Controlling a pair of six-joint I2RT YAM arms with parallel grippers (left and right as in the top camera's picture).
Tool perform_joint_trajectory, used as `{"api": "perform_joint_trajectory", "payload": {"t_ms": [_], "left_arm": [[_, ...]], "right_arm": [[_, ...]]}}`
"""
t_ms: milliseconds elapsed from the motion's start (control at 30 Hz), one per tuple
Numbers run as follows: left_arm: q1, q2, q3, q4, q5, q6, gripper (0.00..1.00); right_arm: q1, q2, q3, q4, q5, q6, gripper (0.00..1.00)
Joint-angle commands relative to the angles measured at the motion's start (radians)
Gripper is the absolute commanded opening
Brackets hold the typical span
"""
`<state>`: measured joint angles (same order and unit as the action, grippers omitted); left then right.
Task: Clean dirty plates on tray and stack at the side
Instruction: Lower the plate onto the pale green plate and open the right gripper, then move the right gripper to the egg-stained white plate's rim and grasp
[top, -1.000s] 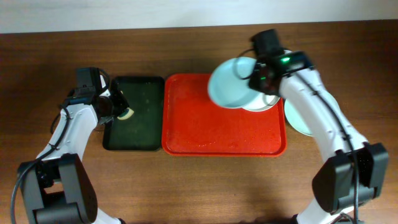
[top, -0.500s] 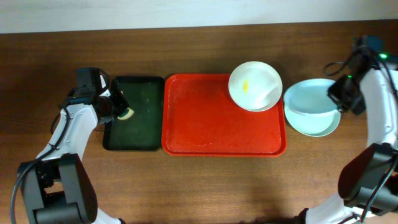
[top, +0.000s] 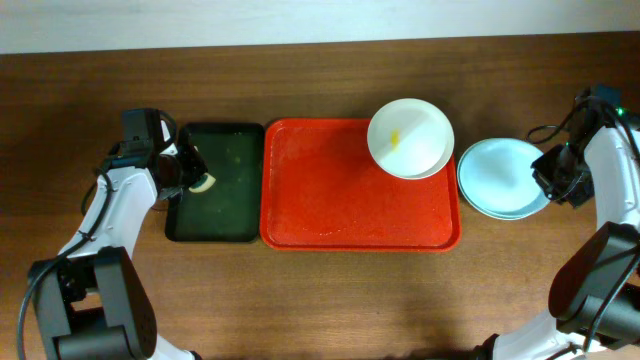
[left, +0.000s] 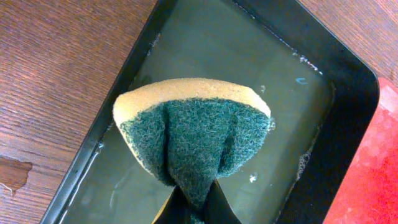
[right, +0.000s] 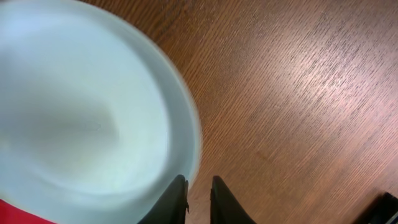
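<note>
On the desk (top: 320, 300), the red tray (top: 340, 215) carries only the yellow-smeared white plate (top: 410, 138), at its far right corner and, by my reading, awaiting a scrub. Over the water-filled green tray (top: 230, 190) the left tool (left: 193, 208) pinches a folded sponge (left: 193, 137), ready for wiping. The pale blue plates (top: 500, 180) sit stacked beside the red tray as finished. The right tool (right: 199, 180), slightly spread, holds nothing at their rim.

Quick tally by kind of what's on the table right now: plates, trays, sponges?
Plates: 3 (white plate on the red tray; pale blue stack of 2 beside it, the lower one showing only as a rim)
Trays: 2 (red, plus dark green tray)
Sponges: 1 (sponge)
Total: 6
</note>
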<state>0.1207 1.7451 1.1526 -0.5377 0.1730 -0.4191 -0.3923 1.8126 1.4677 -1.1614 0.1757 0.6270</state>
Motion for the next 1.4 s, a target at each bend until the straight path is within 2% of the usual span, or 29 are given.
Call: {"api": "perform_joint_trajectory", "payload": {"t_ms": [0, 200, 267, 300, 467, 767, 933, 1133, 1367], "left_arm": [[0.0, 0.003, 0.0, 0.0, 0.015, 0.016, 0.02], [0.0, 0.003, 0.0, 0.0, 0.015, 0.016, 0.03], [0.0, 0.003, 0.0, 0.0, 0.015, 0.016, 0.03], [0.0, 0.003, 0.0, 0.0, 0.015, 0.016, 0.04], [0.0, 0.003, 0.0, 0.0, 0.015, 0.016, 0.04], [0.0, 0.003, 0.0, 0.0, 0.014, 0.016, 0.06], [0.0, 0.003, 0.0, 0.0, 0.014, 0.016, 0.07], [0.0, 0.003, 0.0, 0.0, 0.014, 0.016, 0.08], [0.0, 0.003, 0.0, 0.0, 0.014, 0.016, 0.09]], "right_arm": [[-0.001, -0.021, -0.008, 0.002, 0.0, 0.006, 0.2], [0.0, -0.021, -0.01, -0.006, -0.019, 0.002, 0.57], [0.006, -0.021, -0.01, -0.003, -0.106, -0.101, 0.73], [0.015, -0.021, -0.01, 0.002, -0.141, -0.139, 0.77], [0.109, -0.021, -0.01, 0.028, -0.165, -0.22, 0.79], [0.49, -0.02, -0.01, 0.175, -0.164, -0.494, 0.79], [0.676, -0.003, -0.01, 0.307, -0.107, -0.523, 0.88], [0.746, 0.072, -0.01, 0.391, -0.077, -0.522, 0.87], [0.747, 0.199, -0.01, 0.452, -0.09, -0.517, 0.85]]}}
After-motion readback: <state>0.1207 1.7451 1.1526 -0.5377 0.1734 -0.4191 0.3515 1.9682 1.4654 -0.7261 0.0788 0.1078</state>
